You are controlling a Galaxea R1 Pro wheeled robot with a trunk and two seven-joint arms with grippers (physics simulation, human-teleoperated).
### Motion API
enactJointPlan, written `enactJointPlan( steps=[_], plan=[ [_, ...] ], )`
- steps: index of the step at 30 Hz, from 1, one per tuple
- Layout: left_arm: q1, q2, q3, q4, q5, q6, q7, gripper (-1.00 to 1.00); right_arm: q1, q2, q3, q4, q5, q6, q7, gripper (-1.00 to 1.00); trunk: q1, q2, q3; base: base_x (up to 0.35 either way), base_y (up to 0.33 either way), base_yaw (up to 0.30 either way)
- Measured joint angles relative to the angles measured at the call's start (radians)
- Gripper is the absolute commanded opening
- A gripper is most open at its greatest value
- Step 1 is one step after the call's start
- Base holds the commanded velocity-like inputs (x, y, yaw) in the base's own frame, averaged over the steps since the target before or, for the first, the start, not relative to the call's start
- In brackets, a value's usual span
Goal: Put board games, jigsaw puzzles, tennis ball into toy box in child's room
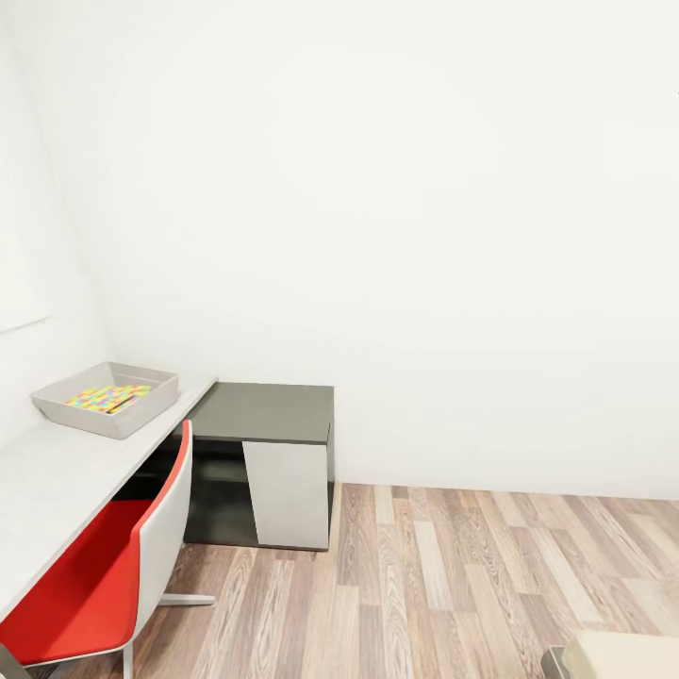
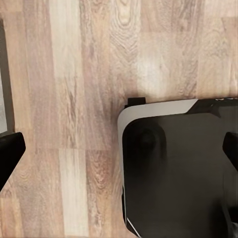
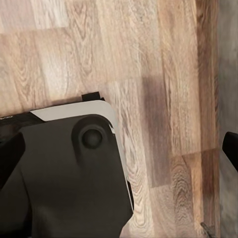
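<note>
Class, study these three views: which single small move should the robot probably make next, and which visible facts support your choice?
Probably turn the base toward the bed, whose beige corner shows at the head view's lower right. The toy box on the table already holds a jigsaw puzzle, the tabletop around it looks bare, and both wrist views show open fingers over wooden floor, holding nothing.

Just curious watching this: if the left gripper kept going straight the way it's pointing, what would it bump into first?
Probably the wooden floor, or the robot's own dark base just beside that line. The left gripper points straight down with nothing between; depth is hard to judge.
</note>
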Motion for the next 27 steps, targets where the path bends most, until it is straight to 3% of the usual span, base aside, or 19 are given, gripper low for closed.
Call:
enactJointPlan(
  steps=[27],
  plan=[
    [0.000,0.000,0.000,0.000,0.000,0.000,0.000,1.00,0.000,0.000,0.000,0.000,0.000,0.000,0.000,1.00,0.000,0.000,0.000,0.000,0.000,0.000]
  ],
)
